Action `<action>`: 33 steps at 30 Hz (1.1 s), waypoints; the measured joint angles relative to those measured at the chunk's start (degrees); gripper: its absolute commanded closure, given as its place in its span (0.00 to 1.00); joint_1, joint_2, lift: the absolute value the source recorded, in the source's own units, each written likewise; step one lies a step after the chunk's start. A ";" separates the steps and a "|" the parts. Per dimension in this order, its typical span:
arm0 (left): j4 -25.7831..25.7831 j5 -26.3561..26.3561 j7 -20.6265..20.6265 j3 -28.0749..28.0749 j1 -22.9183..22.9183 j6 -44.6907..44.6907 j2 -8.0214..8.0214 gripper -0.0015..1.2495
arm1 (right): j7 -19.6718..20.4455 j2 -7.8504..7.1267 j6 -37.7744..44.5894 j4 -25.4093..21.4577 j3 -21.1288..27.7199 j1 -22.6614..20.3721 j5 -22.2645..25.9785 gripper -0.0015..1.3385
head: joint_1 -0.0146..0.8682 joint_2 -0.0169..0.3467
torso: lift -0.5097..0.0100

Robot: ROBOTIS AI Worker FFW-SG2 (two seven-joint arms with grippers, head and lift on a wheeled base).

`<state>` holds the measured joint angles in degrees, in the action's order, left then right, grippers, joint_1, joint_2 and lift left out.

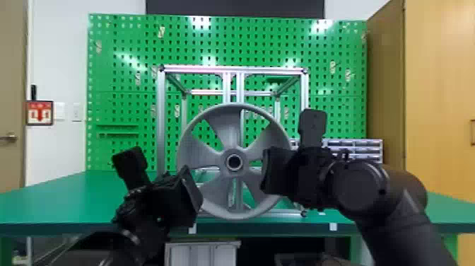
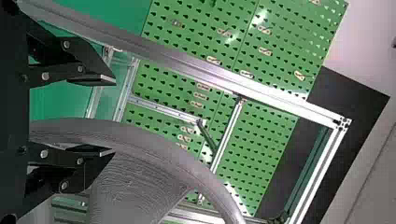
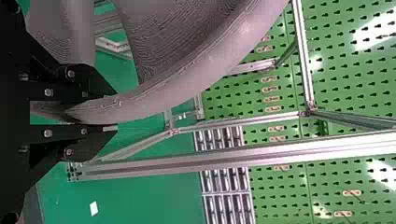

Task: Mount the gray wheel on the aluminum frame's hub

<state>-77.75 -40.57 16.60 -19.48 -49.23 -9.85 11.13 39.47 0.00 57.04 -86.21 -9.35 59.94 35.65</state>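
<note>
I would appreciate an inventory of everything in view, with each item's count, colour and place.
gray wheel: one, gray, upright before the frame
aluminum frame: one, silver, on the table
table: one, green, under the frame
pegboard: one, green, behind the frame
drawer unit: one, grayish, behind, right
black panel: one, above the pegboard
sign: one, red and white, left wall
cabinet: one, light wood, far right
left gripper: one, black, open at the wheel's left
right gripper: one, black, clamping the wheel's right rim
</note>
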 measured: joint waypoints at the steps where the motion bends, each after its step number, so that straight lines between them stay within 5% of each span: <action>1: -0.07 0.12 0.00 0.00 0.05 0.00 0.00 0.57 | 0.00 0.00 0.00 -0.09 0.00 -0.04 -0.01 0.88 | 0.01 0.06 | 0.02; 20: -0.55 0.77 0.01 -0.06 0.18 -0.34 0.06 0.48 | 0.01 -0.02 -0.25 -0.36 0.17 -0.34 -0.59 0.57 | 0.01 0.06 | 0.02; 33: -0.55 0.51 1.52 -0.30 0.19 -0.58 0.05 0.32 | -0.08 -0.02 -1.15 -0.36 0.17 -0.66 -0.37 0.41 | 0.01 0.06 | 0.02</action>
<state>-78.30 -40.06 18.12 -19.79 -49.04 -10.43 11.18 39.38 -0.02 55.89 -86.56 -9.17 59.28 35.28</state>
